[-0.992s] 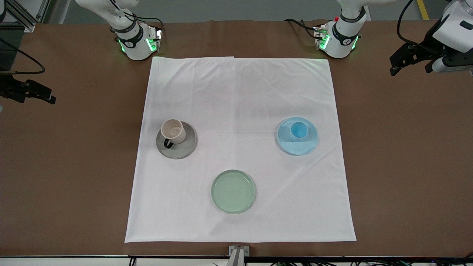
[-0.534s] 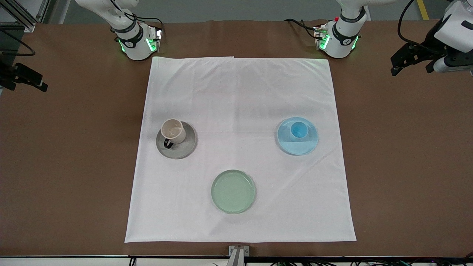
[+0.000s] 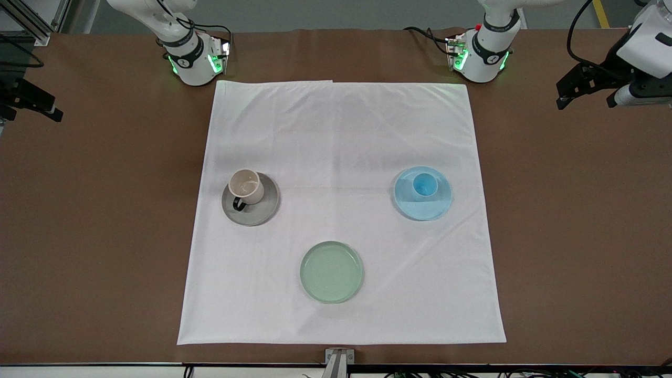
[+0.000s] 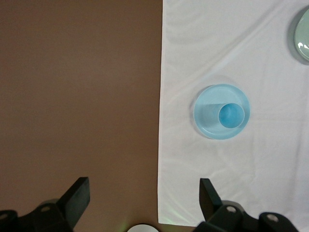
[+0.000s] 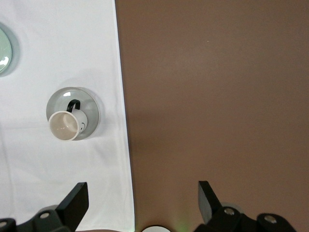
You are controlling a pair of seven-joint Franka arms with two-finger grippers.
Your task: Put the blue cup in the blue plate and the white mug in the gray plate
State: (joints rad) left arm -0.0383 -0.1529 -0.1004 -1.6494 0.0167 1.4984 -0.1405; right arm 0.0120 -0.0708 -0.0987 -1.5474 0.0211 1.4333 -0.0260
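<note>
The blue cup (image 3: 424,185) stands upright in the blue plate (image 3: 428,210) on the white cloth, toward the left arm's end. The white mug (image 3: 245,186) stands in the gray plate (image 3: 261,212) toward the right arm's end, its dark handle pointing at the front camera. My left gripper (image 3: 584,95) is open and empty, high over bare table off the cloth. My right gripper (image 3: 29,105) is open and empty over bare table at its end. The left wrist view shows its gripper (image 4: 144,193), the cup (image 4: 231,116) and the plate (image 4: 207,128). The right wrist view shows its gripper (image 5: 143,193), the mug (image 5: 65,125) and the plate (image 5: 91,108).
An empty pale green plate (image 3: 331,272) lies on the white cloth (image 3: 341,131), nearer the front camera than the other two plates. Brown table (image 3: 577,236) surrounds the cloth. The arm bases stand at the cloth's corners farthest from the front camera.
Only my right gripper has drawn a little farther outward from the cloth; it has slid toward the view's edge. The cups and plates have not moved.
</note>
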